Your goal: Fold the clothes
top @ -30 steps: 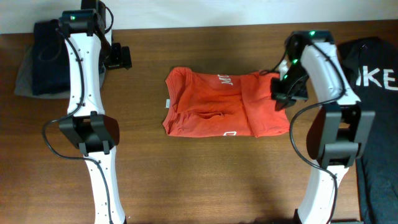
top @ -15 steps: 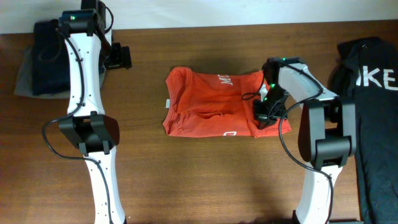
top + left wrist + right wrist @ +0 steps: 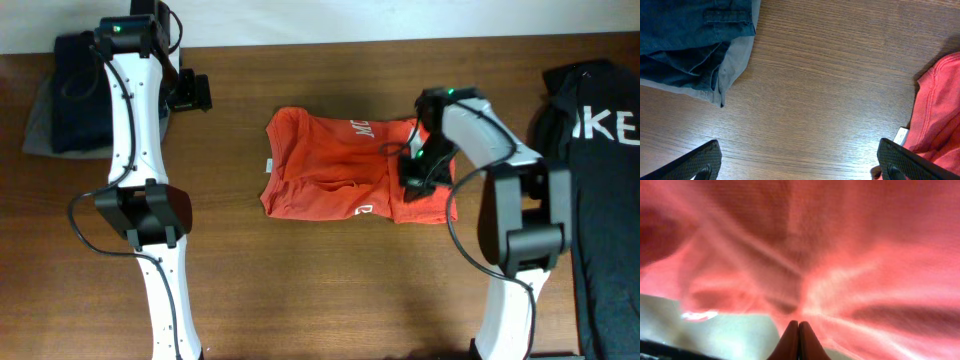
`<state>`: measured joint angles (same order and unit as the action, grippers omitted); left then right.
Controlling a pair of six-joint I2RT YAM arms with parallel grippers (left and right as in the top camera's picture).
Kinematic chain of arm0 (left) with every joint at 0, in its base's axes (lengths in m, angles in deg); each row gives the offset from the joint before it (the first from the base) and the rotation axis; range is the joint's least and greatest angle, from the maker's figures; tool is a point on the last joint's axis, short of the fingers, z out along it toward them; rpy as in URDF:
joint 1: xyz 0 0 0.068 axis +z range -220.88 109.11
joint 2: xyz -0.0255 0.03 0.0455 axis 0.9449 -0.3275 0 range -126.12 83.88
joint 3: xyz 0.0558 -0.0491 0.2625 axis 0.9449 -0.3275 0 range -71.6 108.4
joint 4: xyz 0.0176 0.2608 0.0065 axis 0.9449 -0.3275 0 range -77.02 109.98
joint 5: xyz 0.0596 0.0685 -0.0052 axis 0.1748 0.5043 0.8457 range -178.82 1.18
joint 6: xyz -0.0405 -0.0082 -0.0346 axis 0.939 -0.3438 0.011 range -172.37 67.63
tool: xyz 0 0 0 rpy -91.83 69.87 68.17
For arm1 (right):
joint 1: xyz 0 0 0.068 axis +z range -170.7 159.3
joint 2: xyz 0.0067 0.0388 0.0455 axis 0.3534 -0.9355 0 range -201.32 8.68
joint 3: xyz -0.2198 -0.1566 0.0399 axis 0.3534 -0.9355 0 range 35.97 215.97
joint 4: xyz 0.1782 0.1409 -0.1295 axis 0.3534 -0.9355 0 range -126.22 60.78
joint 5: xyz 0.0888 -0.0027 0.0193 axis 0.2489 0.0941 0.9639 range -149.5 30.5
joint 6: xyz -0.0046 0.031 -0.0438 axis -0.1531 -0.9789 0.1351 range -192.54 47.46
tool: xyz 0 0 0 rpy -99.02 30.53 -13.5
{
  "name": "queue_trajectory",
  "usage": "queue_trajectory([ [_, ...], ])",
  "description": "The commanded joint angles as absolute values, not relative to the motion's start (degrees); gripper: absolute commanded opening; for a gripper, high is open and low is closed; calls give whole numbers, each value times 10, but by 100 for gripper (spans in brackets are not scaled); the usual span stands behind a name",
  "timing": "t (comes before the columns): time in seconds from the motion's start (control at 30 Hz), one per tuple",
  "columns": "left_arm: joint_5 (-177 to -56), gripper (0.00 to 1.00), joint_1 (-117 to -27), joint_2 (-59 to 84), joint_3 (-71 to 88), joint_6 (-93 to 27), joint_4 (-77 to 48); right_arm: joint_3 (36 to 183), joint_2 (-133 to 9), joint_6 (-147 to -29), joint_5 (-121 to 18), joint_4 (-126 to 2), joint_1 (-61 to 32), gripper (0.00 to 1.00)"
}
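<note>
1. The orange-red T-shirt (image 3: 340, 170) lies crumpled slightly right of the middle of the frame in my overhead view. It is partly folded and rumpled on the table (image 3: 300, 290), with white lettering (image 3: 360, 128) near its top edge and a small white mark at its bottom edge.
2. My right gripper (image 3: 418, 172) sits on the right part of the T-shirt. On the right wrist camera its fingers (image 3: 792, 339) are pressed tight together. Blurred red cloth fills nearly the whole frame, and its folds run in toward the fingertips, so I read it as pressing on the fabric.
3. My left gripper (image 3: 188, 92) hangs over bare wood in the upper left, well apart from the T-shirt. On the left wrist camera its two fingers (image 3: 695, 162) stand at the bottom corners of the frame, spread wide with nothing between them.
4. That same camera shows a white label (image 3: 901, 135) at the T-shirt's edge on the right of the frame.
5. A pile of dark clothes (image 3: 65, 92) rests at the far upper left of the table. Up close it looks like blue denim lying on grey cloth.
6. A black shirt (image 3: 600, 150) with white letters lies along the right edge of the frame.
7. The table is dark brown wood with a clear grain, and a pale wall (image 3: 400, 18) runs along the top of the frame.
</note>
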<state>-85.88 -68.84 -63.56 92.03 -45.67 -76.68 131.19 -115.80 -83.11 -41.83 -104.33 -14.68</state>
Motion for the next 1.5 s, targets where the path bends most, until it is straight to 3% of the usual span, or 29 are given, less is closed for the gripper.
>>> queue_trajectory([
  [0.0, -865, 99, -689, -626, 926, -460, -767, 1372, -1102, -835, -452, -1065, -186, 4],
  [0.3, -865, 99, -689, -626, 926, -460, -767, 1382, -1108, -813, -450, -1009, -218, 8],
  [0.73, -865, 99, -690, -626, 926, -460, -767, 1359, -1182, -809, -457, -913, -220, 4],
  [1.47, -866, 99, -690, -626, 926, -460, -767, 1356, -1242, -811, -542, -877, -297, 4],
])
